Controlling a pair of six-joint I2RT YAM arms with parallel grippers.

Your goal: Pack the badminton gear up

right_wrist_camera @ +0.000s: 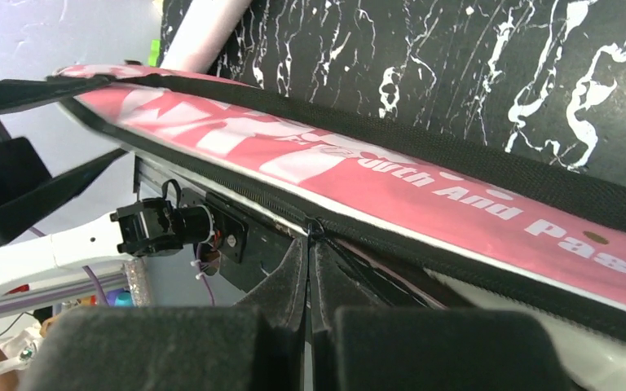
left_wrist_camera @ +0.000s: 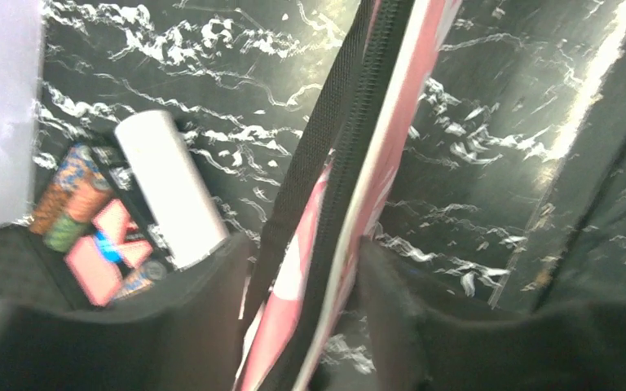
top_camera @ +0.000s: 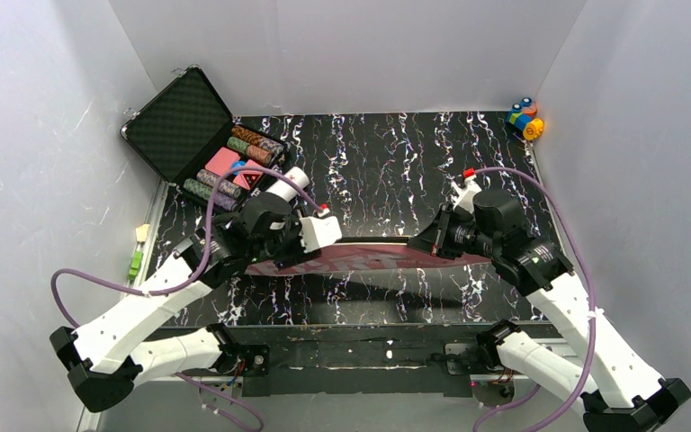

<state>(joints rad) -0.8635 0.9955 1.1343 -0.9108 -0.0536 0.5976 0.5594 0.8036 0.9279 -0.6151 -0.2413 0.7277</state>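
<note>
The pink racket-shaped bag (top_camera: pixel 369 256) with white lettering hangs edge-on above the table, held between both arms. My left gripper (top_camera: pixel 288 252) is partly open around its left end; in the left wrist view (left_wrist_camera: pixel 306 269) the bag (left_wrist_camera: pixel 293 309) and its black zipper edge fill the gap between the fingers (left_wrist_camera: pixel 212 318). My right gripper (top_camera: pixel 427 243) is shut on the zipper pull (right_wrist_camera: pixel 310 230) at the bag's lower edge (right_wrist_camera: pixel 424 191), with the fingertips (right_wrist_camera: pixel 293 269) pressed together. The white cardboard tube (top_camera: pixel 288 183) lies by the case and also shows in the left wrist view (left_wrist_camera: pixel 167 187). Rackets and shuttlecock are out of view.
An open black hard case (top_camera: pixel 184 121) with striped poker chips (top_camera: pixel 234 166) stands at the back left. A colourful toy (top_camera: pixel 526 117) sits in the back right corner. A small green and yellow object (top_camera: pixel 136 256) lies at the left edge. White walls enclose the black marbled table (top_camera: pixel 387 162).
</note>
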